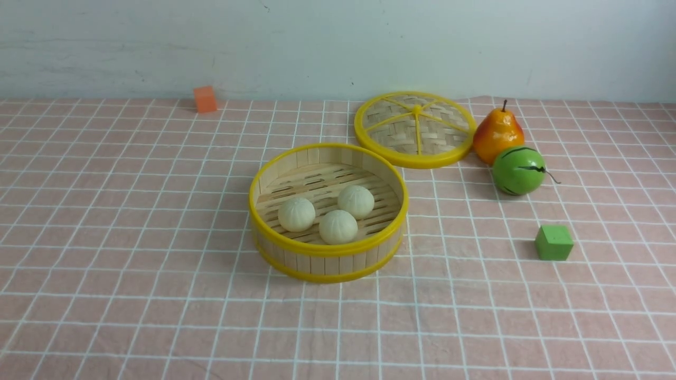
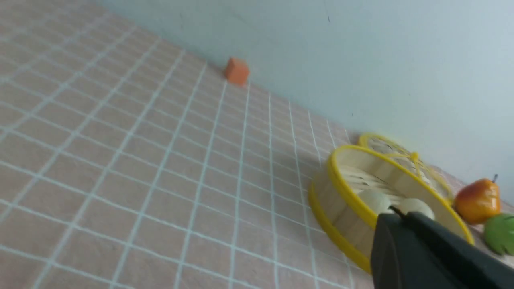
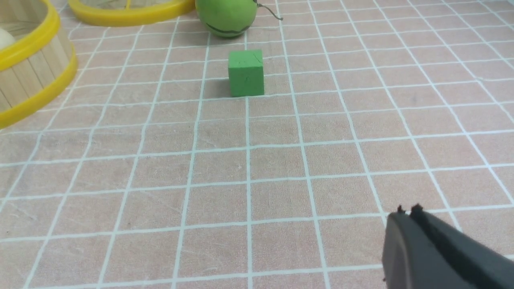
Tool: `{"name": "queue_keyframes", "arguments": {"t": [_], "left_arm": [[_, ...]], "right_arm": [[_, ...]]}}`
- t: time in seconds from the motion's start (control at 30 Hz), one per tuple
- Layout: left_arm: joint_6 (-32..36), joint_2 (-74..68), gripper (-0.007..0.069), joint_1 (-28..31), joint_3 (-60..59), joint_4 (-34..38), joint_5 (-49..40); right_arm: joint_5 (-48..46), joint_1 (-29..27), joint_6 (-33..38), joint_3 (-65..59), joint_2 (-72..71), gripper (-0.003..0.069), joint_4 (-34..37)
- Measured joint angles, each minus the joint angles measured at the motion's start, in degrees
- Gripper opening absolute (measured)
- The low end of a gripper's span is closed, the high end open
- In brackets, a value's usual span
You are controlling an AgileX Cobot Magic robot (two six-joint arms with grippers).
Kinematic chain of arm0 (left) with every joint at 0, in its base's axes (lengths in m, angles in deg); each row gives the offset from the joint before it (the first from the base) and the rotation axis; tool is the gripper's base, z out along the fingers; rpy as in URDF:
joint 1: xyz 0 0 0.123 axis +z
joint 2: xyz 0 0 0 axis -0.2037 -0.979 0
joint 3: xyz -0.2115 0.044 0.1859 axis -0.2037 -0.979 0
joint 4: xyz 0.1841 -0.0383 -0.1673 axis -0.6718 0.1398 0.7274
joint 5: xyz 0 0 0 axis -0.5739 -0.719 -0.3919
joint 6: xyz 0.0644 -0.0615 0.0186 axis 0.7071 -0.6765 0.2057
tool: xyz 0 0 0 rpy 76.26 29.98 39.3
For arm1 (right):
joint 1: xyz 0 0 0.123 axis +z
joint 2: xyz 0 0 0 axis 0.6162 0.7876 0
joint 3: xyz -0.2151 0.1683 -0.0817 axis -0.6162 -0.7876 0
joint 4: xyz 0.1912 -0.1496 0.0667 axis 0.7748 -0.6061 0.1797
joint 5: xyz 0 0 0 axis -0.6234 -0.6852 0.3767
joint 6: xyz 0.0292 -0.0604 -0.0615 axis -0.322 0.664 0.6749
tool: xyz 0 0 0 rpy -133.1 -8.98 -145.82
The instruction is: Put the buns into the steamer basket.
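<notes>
Buns, three cream-white pleated balls [image 1: 297, 214] [image 1: 356, 201] [image 1: 338, 227], lie together on the slatted floor of the round bamboo steamer basket with yellow rims [image 1: 327, 248] at the centre of the pink checked desk [image 1: 132, 237]. From the basket, the flat woven yellow-rimmed lid [image 1: 415, 129] lies at one o'clock, with an orange pear [image 1: 497, 134] and green striped ball fruit [image 1: 518, 170] at two o'clock and a green cube [image 1: 553, 242] at three o'clock. An orange cube [image 1: 205, 98] sits at eleven o'clock. The left end effector [image 2: 398, 212] is closed and empty; so is the right end effector [image 3: 407, 209].
</notes>
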Motion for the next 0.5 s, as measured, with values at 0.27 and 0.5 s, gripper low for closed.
{"name": "queue_keyframes", "arguments": {"t": [0.27, 0.5], "left_arm": [[3.15, 0.29, -0.0013, 3.87, -6.84, -0.06, -0.16], [10.23, 0.29, -0.0013, 3.92, -7.04, 0.45, -6.91]], "right_arm": [[0.00, 0.00, 0.00, 0.00, 0.00, -0.0009, 0.00], [0.00, 0.00, 0.00, 0.00, 0.00, 0.0000, 0.05]]}}
